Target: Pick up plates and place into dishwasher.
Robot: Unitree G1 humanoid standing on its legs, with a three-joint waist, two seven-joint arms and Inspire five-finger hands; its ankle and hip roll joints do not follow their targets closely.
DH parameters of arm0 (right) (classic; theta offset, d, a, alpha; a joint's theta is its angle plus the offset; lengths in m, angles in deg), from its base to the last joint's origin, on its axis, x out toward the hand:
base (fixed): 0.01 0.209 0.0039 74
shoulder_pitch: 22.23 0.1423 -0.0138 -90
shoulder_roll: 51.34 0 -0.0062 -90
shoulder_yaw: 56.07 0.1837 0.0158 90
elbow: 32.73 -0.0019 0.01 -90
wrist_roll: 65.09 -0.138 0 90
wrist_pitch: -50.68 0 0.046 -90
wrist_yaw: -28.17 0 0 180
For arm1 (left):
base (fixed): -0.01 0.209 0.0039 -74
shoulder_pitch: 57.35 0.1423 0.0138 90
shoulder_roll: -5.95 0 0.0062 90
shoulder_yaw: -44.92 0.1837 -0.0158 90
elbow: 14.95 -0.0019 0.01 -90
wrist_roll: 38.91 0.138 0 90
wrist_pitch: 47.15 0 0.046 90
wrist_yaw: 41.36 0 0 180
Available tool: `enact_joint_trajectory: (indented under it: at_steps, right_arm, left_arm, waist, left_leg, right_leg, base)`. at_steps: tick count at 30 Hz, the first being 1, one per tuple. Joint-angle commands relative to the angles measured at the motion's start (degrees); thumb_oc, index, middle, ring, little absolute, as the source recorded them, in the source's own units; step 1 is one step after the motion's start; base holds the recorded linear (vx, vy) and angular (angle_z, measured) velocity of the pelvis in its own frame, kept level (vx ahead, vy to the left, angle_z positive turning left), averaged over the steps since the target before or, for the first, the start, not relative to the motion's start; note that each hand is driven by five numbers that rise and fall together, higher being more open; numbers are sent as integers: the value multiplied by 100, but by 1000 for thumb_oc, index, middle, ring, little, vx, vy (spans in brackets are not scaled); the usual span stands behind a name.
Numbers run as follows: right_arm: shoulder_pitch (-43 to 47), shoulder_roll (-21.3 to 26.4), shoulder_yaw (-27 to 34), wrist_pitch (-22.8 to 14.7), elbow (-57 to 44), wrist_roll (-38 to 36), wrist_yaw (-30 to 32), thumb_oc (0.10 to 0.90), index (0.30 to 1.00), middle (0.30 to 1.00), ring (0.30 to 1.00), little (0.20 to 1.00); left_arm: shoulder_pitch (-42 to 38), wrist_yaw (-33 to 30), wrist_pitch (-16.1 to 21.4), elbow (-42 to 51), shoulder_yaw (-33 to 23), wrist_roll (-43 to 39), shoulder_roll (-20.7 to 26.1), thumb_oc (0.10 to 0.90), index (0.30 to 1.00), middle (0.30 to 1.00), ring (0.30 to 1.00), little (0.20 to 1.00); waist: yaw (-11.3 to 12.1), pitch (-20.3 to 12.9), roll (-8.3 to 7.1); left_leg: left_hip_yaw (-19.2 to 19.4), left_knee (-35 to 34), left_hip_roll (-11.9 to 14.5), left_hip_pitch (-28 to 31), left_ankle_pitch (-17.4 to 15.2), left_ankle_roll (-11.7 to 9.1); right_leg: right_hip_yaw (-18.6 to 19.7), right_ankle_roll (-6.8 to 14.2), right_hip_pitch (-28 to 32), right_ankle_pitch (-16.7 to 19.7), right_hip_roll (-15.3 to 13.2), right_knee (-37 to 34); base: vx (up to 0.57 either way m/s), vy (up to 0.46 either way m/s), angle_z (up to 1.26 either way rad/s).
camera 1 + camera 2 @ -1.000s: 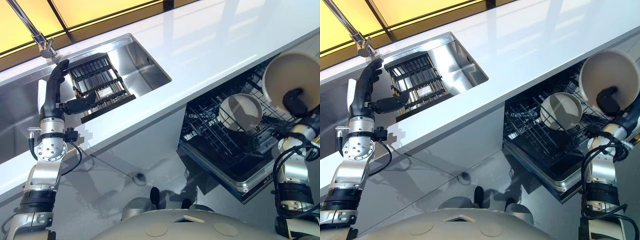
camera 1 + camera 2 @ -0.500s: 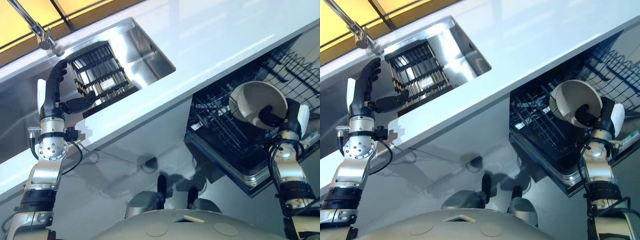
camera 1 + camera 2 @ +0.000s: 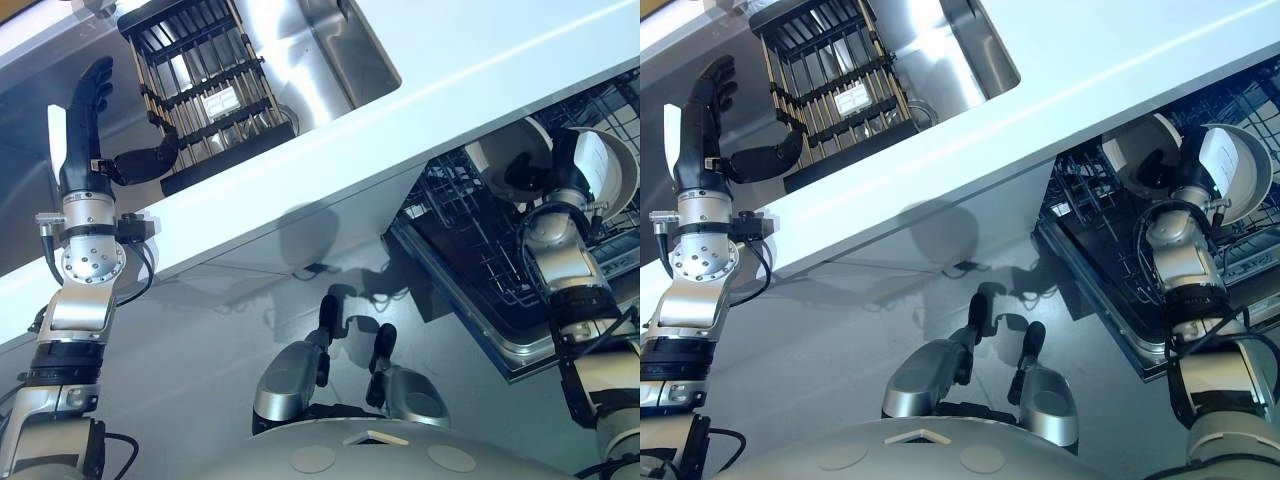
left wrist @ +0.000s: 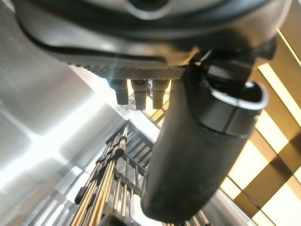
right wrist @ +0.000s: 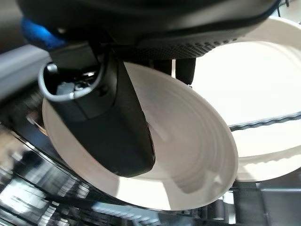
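Note:
My right hand (image 3: 553, 168) is down in the pulled-out dishwasher rack (image 3: 462, 240), shut on a white plate (image 3: 497, 152). Its thumb (image 5: 115, 127) lies across the plate's hollow face (image 5: 193, 146) and its fingers are behind the rim. A second white plate (image 3: 618, 172) stands in the rack just beyond the hand, close behind the held one (image 5: 263, 80). My left hand (image 3: 82, 130) is raised over the sink, open and holding nothing, with its thumb (image 4: 197, 155) pointing at the black dish rack (image 3: 200, 80).
The white countertop (image 3: 480, 70) runs across above the dishwasher. A steel sink (image 3: 335, 40) is set into it, with the black dish rack inside. The dishwasher's open door (image 3: 500, 335) sticks out low on the right. Grey floor lies below.
The camera has tipped downward. My right hand has carried the plate down from above the counter edge into the dishwasher rack, beside the other plate. The left hand has kept its pose.

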Motion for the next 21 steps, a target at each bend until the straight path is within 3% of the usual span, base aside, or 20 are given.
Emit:
enact_joint_trajectory:
  at_steps: [1,2,3,4,10,17,21]
  right_arm:
    - [199,389,-635,530,71,128,-719,100,300,300,300,200]
    - [242,389,-706,592,138,60,-809,259,436,436,436,359]
    - [292,369,-775,642,192,-6,-882,671,789,789,789,771]
    - [342,337,-830,641,226,-73,-937,800,900,900,900,900]
    - [106,58,-622,353,-552,-759,-360,800,900,900,900,900]
    - [-959,-249,299,-326,-2002,-744,-196,800,900,900,900,900]
    - [-1380,-340,591,-534,-2367,-679,-196,800,900,900,900,900]
  left_arm:
    - [-357,-205,270,322,-78,-125,473,800,900,900,900,900]
    - [-378,-188,245,337,-63,-130,493,800,900,900,900,900]
    - [-413,-170,217,345,-38,-146,510,800,900,900,900,900]
    - [-438,-160,218,339,-18,-144,513,800,900,900,900,900]
    - [-318,-18,251,316,-35,-83,482,800,900,900,900,900]
    - [62,121,275,336,-309,128,302,800,900,900,900,900]
    - [191,161,267,361,-383,225,242,800,900,900,900,900]
  waist:
    - [83,-352,-162]
    - [95,-343,-170]
    - [108,-337,-181]
    - [120,-334,-189]
    - [110,-462,-247]
    - [-100,-837,-311]
    - [-171,-986,-333]
  left_leg:
    - [202,282,-184,155,-704,-89]
    - [198,287,-183,167,-702,-87]
    - [193,290,-182,181,-702,-83]
    - [190,289,-181,199,-703,-79]
    - [179,315,-196,389,-784,-18]
    - [317,231,-208,725,-926,62]
    - [391,177,-209,866,-977,89]
  right_leg:
    - [150,284,-681,-530,-227,1228]
    - [145,283,-672,-527,-229,1238]
    - [141,282,-662,-526,-229,1250]
    - [139,282,-648,-527,-228,1260]
    - [136,310,-474,-537,-221,1269]
    - [243,404,-229,-538,-185,1154]
    - [303,445,-129,-528,-165,1079]
  base:
    - [16,-7,5]
    - [24,-10,8]
    - [25,-13,8]
    - [35,-19,5]
    - [65,-16,0]
    - [79,4,-3]
    - [44,-16,-19]
